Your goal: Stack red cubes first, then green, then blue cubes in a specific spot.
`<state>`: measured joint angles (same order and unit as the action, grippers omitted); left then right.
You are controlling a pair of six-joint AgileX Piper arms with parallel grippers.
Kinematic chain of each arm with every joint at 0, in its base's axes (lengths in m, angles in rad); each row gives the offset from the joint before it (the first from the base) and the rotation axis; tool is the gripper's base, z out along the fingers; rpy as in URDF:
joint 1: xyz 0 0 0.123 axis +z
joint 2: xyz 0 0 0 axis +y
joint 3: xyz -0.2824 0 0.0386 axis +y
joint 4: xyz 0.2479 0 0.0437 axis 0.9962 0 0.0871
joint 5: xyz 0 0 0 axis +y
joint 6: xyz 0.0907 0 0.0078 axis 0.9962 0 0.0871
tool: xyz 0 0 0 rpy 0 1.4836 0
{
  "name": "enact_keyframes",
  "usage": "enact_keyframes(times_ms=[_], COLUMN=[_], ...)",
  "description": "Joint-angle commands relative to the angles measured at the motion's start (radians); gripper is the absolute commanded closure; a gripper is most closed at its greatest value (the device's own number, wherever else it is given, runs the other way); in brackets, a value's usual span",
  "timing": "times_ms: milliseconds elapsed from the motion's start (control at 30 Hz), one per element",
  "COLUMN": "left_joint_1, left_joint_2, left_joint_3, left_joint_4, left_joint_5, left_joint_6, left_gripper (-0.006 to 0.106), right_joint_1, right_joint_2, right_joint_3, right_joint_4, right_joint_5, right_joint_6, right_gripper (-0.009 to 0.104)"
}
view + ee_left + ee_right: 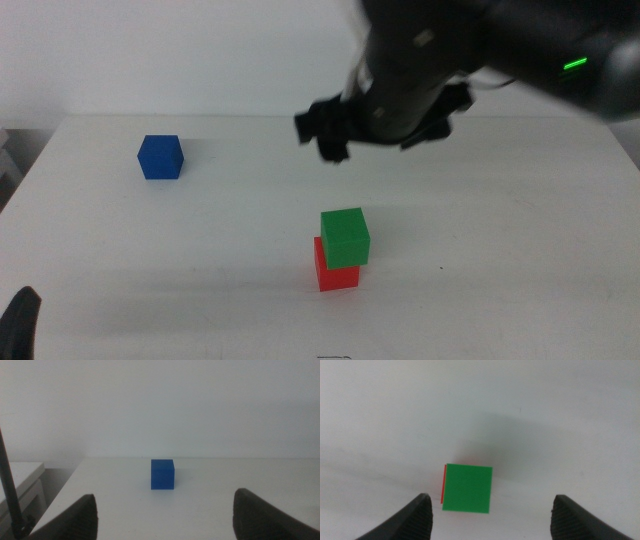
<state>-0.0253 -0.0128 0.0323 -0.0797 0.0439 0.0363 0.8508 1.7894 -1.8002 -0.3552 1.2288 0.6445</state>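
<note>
Green cube point(345, 236) sits slightly skewed atop red cube point(336, 274); blue cube point(160, 157) stands well apart on table.

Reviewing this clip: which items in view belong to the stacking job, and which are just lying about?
Job items:
green cube, sitting slightly offset on the red cube
blue cube, alone on the table
right end effector, open above the stack
left end effector, open, waiting

Lying about:
nothing, only the white table
</note>
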Motion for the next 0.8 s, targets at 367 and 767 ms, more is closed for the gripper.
enact_keyframes(times_ms=[367,767], left_joint_1=[-0.006,-0.006], left_joint_2=[-0.021,-0.021], left_joint_3=[-0.007,-0.007], left_joint_4=[-0.009,-0.009], left_joint_5=[-0.083,-0.083], left_joint_6=[-0.008,-0.008], left_gripper=[0.009,0.009], right_joint_1=[0.001,0.001], right_joint_2=[-0.591,-1.162], right_joint_3=[0.327,0.797], right_joint_4=[-0.023,0.078], right_joint_5=[-0.100,-0.270], right_joint_6=[-0.150,-0.324], right_gripper=[0.035,0.035])
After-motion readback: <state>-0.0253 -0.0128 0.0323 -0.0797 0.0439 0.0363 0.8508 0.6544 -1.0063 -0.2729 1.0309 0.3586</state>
